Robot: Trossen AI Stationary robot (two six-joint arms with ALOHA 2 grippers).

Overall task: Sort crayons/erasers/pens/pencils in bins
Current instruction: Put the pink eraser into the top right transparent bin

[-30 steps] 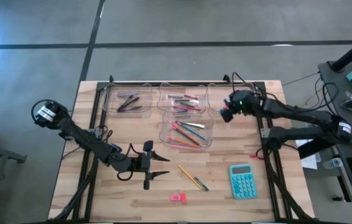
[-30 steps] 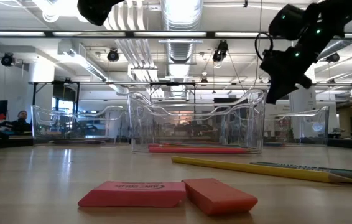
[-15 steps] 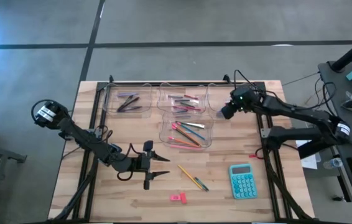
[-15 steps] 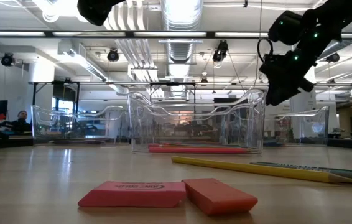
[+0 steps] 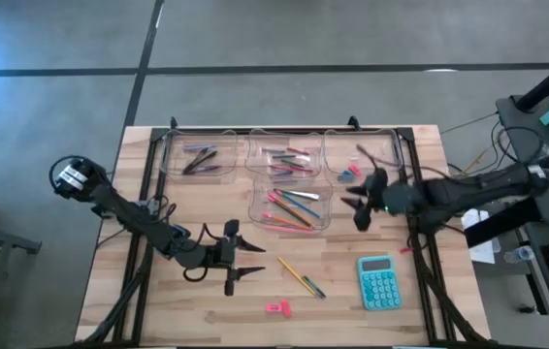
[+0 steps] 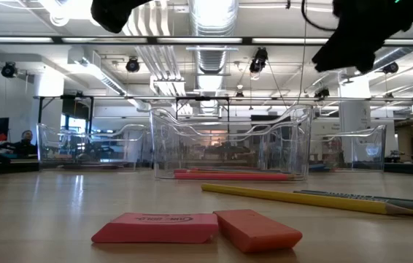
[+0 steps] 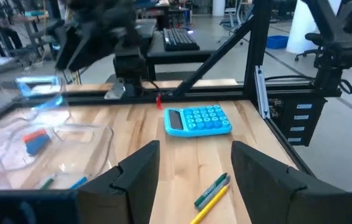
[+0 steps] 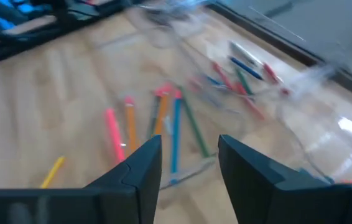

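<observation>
My left gripper (image 5: 245,254) hangs open and empty over the near middle of the table, in front of two loose pencils (image 5: 302,279), one yellow and one green (image 7: 213,193). Two pink erasers (image 5: 276,308) lie flat near the front edge (image 6: 192,228). My right gripper (image 5: 360,208) is open and empty (image 8: 188,162), between the pencil bin (image 5: 292,206) and the eraser bin (image 5: 360,160). The pen bin (image 5: 197,157) and the crayon bin (image 5: 285,159) stand at the far edge.
A teal calculator (image 5: 378,282) lies near the right front, to the right of the loose pencils (image 7: 198,119). Black frame posts run along the table's left and right sides. Bare wood shows at the near left.
My right gripper has swung from above the far-right eraser bin toward the table's near edge, and now stands beside the pencil bin's right end. Its picture is blurred by the motion. My left arm has kept still.
</observation>
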